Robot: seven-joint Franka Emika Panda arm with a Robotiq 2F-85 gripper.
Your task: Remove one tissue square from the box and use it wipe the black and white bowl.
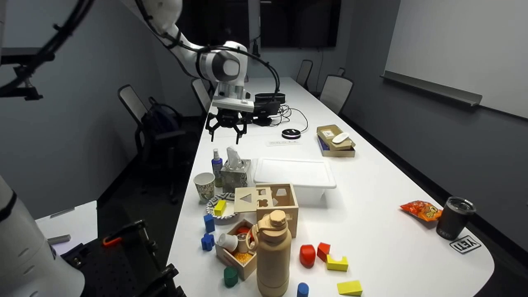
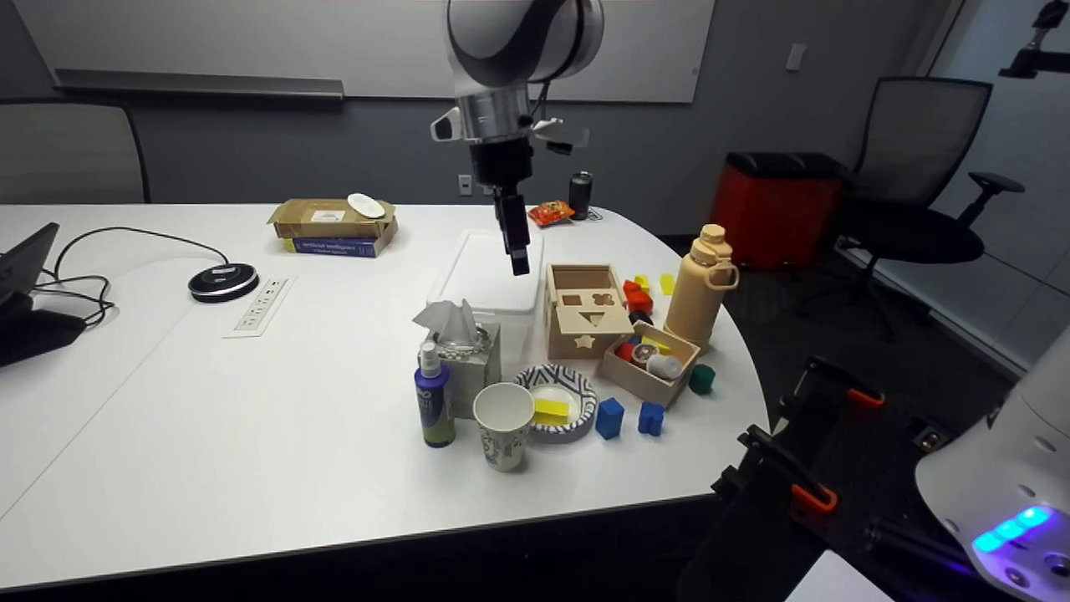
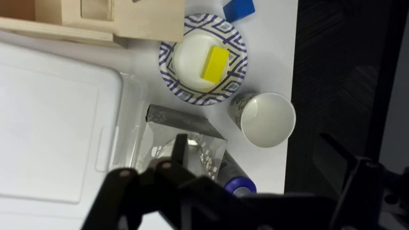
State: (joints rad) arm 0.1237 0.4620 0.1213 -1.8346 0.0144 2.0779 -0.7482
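Tissue square, white, thin: standing crumpled out of the top of its box, not yet drawn; the raised tuft offers something to pinch.

Box, patterned grey, upright: stood so that the tuft is uppermost, presumably for a straight pull. May lift along with the sheet.

Gripper: above the tissue and apart from it, fingers spread wide, pointing down, nothing between them; judged a pose for straddling the tuft.

Spray bottle, upright, just beside the box: likely to crowd a finger on descent.

Lidded bin, white, on the box's opposite side: likewise limits finger room.

Cup, paper, upright, near the box: could topple under a sideways sweep.

Black and white bowl, shallow, near the box: makes a short carry for wiping.

Yellow block, inside the bowl: covers part of the surface to be wiped.

Wooden toy box: its lid overlaps the bowl's rim in the wrist view, narrowing access; contact cannot be told.
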